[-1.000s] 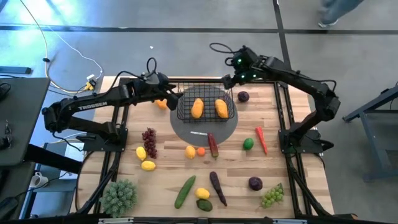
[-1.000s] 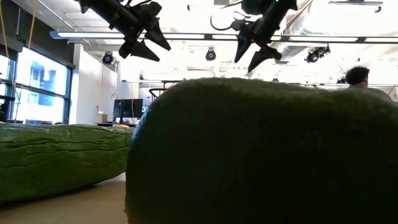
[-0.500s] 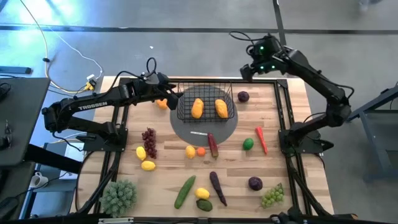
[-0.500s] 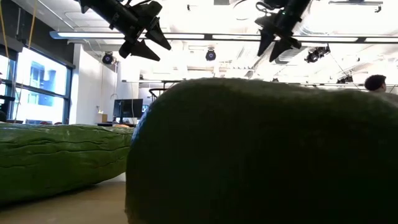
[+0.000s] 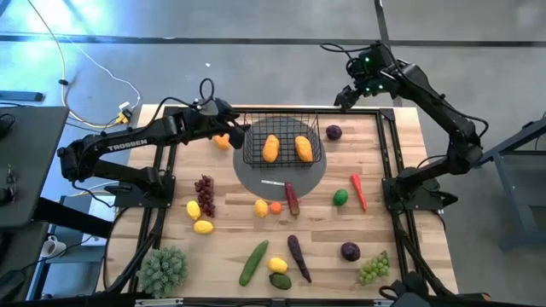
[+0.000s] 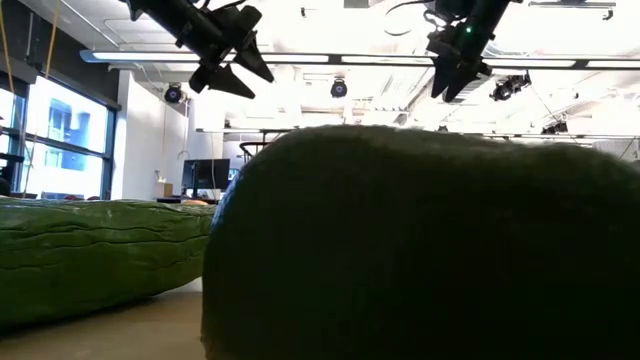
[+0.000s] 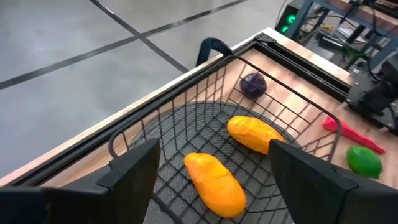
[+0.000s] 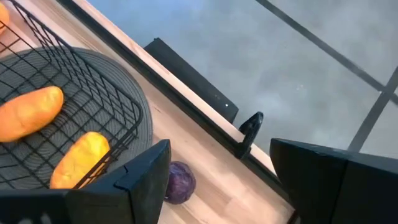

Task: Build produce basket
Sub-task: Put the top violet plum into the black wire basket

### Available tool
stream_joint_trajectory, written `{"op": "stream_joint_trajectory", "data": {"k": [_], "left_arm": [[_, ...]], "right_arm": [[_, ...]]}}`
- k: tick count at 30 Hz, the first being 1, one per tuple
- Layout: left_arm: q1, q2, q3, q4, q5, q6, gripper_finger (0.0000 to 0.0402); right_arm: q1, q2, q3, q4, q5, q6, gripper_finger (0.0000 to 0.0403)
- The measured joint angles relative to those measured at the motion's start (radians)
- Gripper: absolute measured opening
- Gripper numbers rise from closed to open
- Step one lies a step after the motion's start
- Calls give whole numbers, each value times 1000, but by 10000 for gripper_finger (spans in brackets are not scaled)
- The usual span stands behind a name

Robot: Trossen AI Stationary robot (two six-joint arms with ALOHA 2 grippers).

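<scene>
Grey concrete floor (image 5: 213,21) with dark seam lines surrounds the table. Long ceiling strip lights (image 6: 330,60) glow overhead. Tall windows (image 6: 60,140) stand at one side.

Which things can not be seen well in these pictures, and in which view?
- Low view: a big dark green fruit close to the camera hides nearly the whole table, the basket included.
- High view: the left gripper partly covers an orange fruit beside the basket.
- Right wrist view: the basket is cut off by the picture's edge.
- High view: the small label on the grey disc is unreadable.
</scene>
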Motion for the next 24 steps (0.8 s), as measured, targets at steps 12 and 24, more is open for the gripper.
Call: {"op": "stream_joint_trajectory", "data": {"k": [12, 24], "left_arm": [[0, 1, 0, 0, -37, -36, 290], [0, 1, 0, 0, -47, -38, 290]], "right_arm": [[0, 0, 0, -5, 0, -44, 279], [-13, 1, 0, -4, 71, -138, 360]]}}
